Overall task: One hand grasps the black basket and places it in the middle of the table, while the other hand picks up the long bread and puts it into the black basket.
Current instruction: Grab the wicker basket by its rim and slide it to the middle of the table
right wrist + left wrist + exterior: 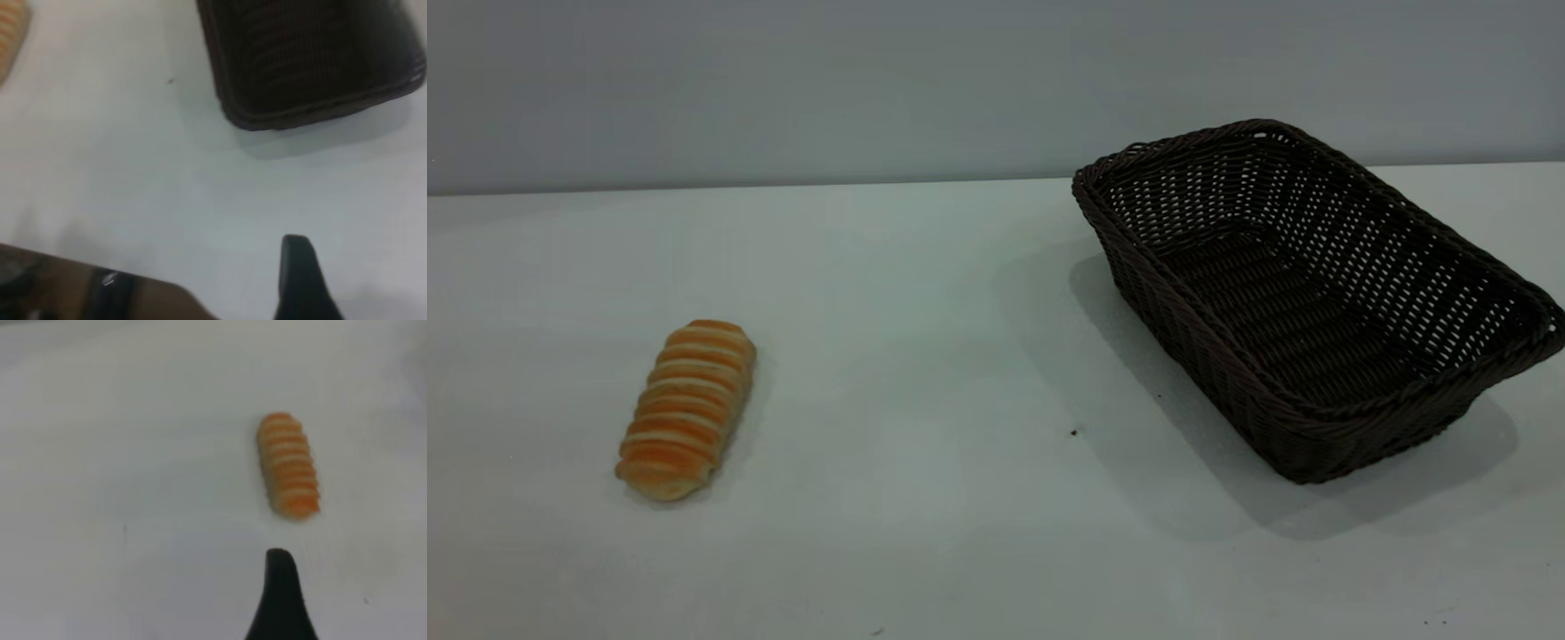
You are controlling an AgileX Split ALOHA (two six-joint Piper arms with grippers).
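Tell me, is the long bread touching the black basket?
Apart. The exterior view shows the long bread lying at the left of the table and the black basket at the right, with bare tabletop between them.

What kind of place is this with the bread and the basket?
Probably a robot test bench, not a kitchen: a plain white table against a bare wall holds only the long bread and an empty black basket, with the left claw's finger above the table.

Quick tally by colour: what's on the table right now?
Orange: 1, the bread
Black: 1, the basket, with nothing in it
Total: 2, both resting on the table, bread toward the left, basket toward the right.
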